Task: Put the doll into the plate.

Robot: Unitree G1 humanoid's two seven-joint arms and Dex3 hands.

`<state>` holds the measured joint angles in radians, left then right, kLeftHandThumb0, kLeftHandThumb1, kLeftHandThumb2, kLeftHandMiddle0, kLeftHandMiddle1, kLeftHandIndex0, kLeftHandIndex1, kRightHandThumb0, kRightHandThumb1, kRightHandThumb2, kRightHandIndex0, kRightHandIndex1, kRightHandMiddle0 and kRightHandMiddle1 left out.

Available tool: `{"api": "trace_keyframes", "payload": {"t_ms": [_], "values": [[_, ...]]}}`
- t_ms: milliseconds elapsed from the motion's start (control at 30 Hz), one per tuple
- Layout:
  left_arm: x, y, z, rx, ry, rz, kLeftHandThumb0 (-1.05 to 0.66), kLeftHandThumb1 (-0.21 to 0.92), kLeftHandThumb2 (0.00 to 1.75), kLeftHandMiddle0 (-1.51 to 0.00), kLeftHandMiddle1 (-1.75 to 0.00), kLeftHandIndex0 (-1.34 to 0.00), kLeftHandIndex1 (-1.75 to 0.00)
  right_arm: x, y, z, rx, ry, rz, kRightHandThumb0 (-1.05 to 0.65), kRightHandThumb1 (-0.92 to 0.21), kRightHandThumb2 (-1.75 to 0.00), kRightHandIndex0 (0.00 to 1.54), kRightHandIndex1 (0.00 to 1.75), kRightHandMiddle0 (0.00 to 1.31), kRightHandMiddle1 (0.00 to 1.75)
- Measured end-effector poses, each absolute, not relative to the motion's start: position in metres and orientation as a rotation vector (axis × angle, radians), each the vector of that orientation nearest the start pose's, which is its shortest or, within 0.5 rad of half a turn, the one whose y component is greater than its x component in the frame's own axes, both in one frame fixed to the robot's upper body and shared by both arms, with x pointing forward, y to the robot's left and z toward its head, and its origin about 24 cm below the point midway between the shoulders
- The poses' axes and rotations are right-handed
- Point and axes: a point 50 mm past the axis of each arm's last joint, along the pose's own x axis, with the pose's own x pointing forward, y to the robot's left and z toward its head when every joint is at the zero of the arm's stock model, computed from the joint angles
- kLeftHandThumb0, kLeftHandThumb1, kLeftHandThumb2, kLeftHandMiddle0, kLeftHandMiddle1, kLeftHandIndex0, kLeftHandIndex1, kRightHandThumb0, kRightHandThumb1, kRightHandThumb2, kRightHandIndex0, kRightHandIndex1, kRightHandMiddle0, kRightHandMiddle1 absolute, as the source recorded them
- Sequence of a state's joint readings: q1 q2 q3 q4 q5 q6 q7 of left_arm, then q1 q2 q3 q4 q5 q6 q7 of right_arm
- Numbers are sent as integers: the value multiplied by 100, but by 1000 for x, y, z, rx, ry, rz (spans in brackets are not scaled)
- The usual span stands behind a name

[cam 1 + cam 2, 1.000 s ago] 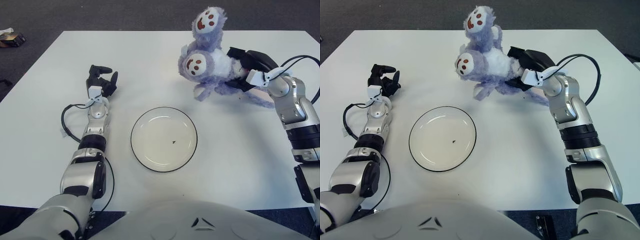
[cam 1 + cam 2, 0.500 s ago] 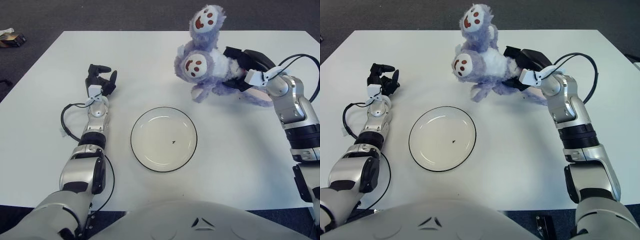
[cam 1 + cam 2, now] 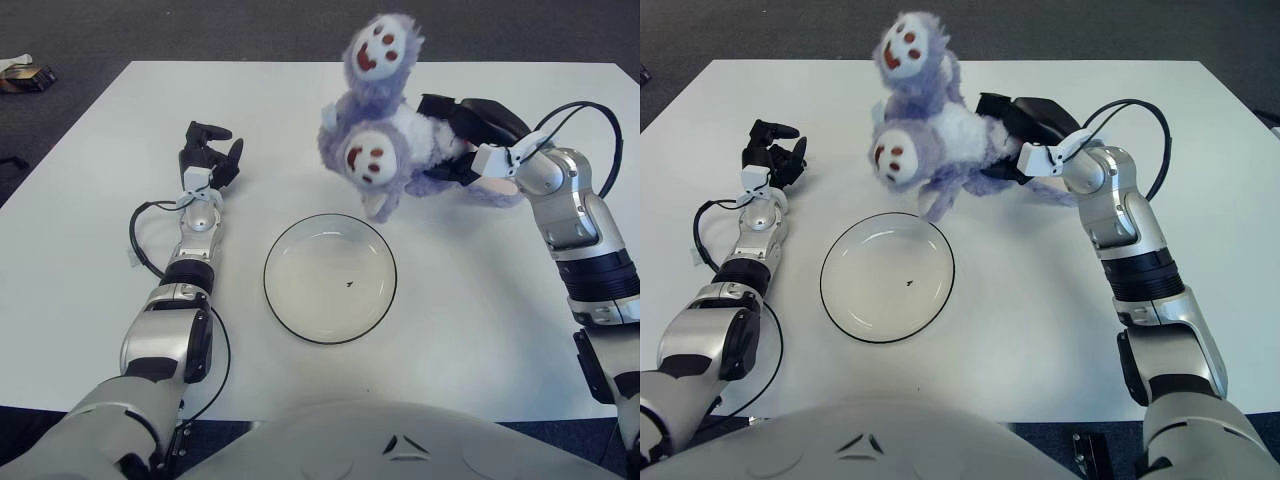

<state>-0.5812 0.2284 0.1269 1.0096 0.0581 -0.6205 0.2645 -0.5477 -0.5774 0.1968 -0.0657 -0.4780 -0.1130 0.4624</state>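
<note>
The right hand (image 3: 470, 125) is gripping the purple doll (image 3: 385, 140) above the bench, its soles facing the camera and its long axis running toward the right edge. It is now nearer the plate (image 3: 330, 278) than before, overhanging its far rim. The left hand (image 3: 207, 158), half-curled and empty, is resting toward the left edge.

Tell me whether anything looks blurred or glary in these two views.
Left eye view: the doll held by the right hand looks slightly soft; the plate rim is crisp, without glare. Right eye view: much the same, and the left hand is sharp.
</note>
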Motion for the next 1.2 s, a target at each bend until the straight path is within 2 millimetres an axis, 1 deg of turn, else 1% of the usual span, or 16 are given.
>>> {"api": "trace_keyframes", "payload": {"t_ms": [133,267,500,767,1033,1200], "values": [[338,213,55,192,-226,292,-36,92,33,-63,-175,-40,-154,304,-139,199,-1227,-428,557,-40,-51,-106,80,175,45,175],[338,213,55,191,-230,291,-36,92,33,-63,-175,-40,-154,295,-130,203,-1215,-444,596,-40,-52,-105,79,175,45,175],[338,211,56,186,-238,288,-36,92,33,-63,-175,-40,-154,290,-125,206,-1207,-454,615,-40,-53,-104,78,175,44,175],[338,208,57,186,-244,280,-36,92,33,-63,-175,-40,-154,285,-115,201,-1217,-469,722,-40,-54,-102,77,175,43,175],[339,206,57,184,-249,275,-36,92,33,-63,-175,-40,-154,281,-112,201,-1210,-490,747,-40,-55,-102,74,175,43,175],[338,206,57,187,-250,274,-36,92,33,-64,-175,-40,-154,273,-103,191,-1206,-503,807,-39,-55,-101,73,175,42,175]]}}
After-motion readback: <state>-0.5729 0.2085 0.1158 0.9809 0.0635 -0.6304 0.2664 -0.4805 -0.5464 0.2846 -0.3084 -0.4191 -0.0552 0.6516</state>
